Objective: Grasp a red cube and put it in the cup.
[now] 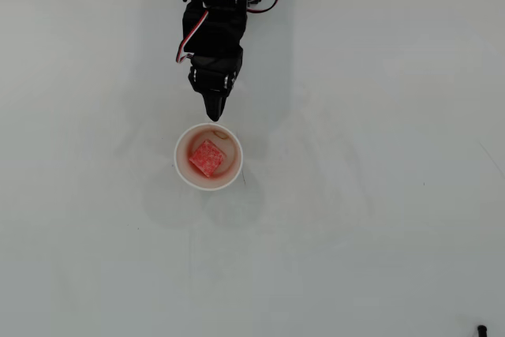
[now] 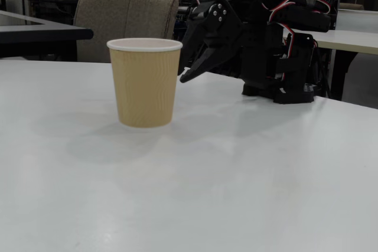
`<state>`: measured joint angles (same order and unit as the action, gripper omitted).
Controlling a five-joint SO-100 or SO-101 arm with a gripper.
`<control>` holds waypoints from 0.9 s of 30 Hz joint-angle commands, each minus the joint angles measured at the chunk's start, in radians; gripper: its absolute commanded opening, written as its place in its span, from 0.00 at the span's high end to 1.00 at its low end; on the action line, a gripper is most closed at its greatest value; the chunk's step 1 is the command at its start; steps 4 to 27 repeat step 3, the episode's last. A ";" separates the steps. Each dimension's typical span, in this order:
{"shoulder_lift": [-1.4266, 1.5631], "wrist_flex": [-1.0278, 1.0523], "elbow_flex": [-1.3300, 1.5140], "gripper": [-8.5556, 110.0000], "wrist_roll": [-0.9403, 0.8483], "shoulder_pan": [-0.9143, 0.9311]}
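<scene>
The red cube (image 1: 206, 158) lies at the bottom of the cup (image 1: 185, 173), seen from above as a white-rimmed circle. From the side the cup (image 2: 145, 82) is a tan ribbed paper cup with a white rim, and the cube is hidden inside it. My black gripper (image 1: 214, 116) hangs just behind the cup's far rim, fingers together and holding nothing. In the fixed view the gripper (image 2: 183, 78) points down to the right of the cup, a little below rim height, and does not touch it.
The arm's base (image 2: 283, 81) stands on the white table (image 2: 236, 169) to the right behind the cup. A chair (image 2: 127, 19) and other desks are beyond the table's far edge. A small dark object (image 1: 481, 327) sits at the bottom right corner.
</scene>
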<state>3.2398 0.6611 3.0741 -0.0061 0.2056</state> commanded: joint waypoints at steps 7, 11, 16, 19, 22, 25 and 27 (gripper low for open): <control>0.008 -0.020 0.072 0.92 0.000 0.005; 0.008 -0.020 0.072 0.92 0.000 0.005; 0.008 -0.020 0.072 0.92 0.000 0.005; 0.008 -0.020 0.072 0.92 0.000 0.005; 0.008 -0.020 0.072 0.92 0.000 0.005; 0.008 -0.020 0.072 0.92 0.000 0.005; 0.008 -0.020 0.072 0.92 0.000 0.005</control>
